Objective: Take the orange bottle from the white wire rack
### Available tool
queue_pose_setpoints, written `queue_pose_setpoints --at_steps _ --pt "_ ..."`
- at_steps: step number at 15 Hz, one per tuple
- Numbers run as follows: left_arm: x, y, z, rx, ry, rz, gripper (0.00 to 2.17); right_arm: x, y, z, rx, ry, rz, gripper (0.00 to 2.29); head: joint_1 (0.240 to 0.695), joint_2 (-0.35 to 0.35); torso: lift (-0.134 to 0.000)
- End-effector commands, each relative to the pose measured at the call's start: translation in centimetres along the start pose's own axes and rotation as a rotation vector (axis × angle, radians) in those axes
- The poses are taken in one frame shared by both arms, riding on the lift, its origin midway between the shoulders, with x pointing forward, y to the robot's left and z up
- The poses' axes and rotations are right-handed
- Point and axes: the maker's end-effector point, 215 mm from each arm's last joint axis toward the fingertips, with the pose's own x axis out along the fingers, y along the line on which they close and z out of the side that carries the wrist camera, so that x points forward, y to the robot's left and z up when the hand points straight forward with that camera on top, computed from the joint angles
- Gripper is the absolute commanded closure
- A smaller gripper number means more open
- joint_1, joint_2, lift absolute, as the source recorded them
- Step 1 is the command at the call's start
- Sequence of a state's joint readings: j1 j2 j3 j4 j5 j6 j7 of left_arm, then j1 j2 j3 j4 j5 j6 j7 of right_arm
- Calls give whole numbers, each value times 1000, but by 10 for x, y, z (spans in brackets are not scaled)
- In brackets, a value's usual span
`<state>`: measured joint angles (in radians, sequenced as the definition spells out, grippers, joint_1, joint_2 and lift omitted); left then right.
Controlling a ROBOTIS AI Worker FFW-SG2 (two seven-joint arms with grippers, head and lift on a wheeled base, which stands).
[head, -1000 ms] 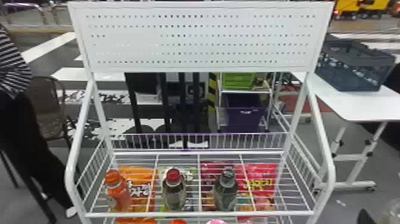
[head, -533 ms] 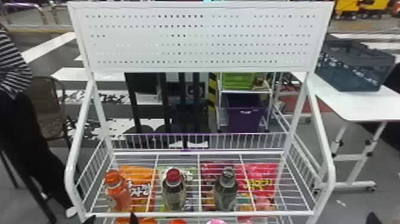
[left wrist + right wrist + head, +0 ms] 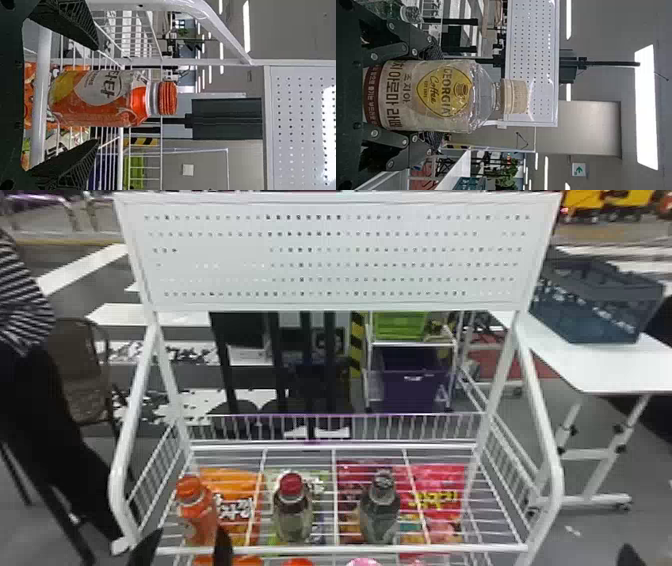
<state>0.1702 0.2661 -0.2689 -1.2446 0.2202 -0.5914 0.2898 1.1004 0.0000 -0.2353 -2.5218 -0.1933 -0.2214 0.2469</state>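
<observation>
As the left fingers [image 3: 223, 547] rise into the head view, spread open, we judge the grasp near: the orange bottle [image 3: 197, 517] stands at the left end of the white wire rack [image 3: 320, 549]. Right fingers [image 3: 417, 38] grip a coffee bottle [image 3: 431, 95].

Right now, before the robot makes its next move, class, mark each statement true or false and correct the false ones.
1. The orange bottle stands on the white rack. True.
2. The left gripper is shut on it. False: its fingers are open, with gaps on both sides.
3. The right gripper holds a coffee bottle. True.
4. The red-capped bottle is right of the dark-capped bottle. False: it is left of it.
5. The orange bottle's cap is on. True.
</observation>
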Motion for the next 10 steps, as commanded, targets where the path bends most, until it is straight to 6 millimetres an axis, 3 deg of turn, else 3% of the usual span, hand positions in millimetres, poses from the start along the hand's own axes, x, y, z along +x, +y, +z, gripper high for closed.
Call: queue_pose_setpoints --at_steps 1,6,9,10 --pt "10 -1 -2 3 13 -3 46 0 -1 1 -2 -2 -2 1065 499 0 0" --pt "43 -11 -7 30 67 -22 46 0 -4 -2 -2 2 -6 1065 499 0 0" --pt "49 -5 -1 33 63 -4 60 -1 -9 -2 0 0 -14 1065 499 0 0" --pt "48 -5 -1 35 61 -5 167 -1 -10 -1 -3 0 -15 1065 499 0 0"
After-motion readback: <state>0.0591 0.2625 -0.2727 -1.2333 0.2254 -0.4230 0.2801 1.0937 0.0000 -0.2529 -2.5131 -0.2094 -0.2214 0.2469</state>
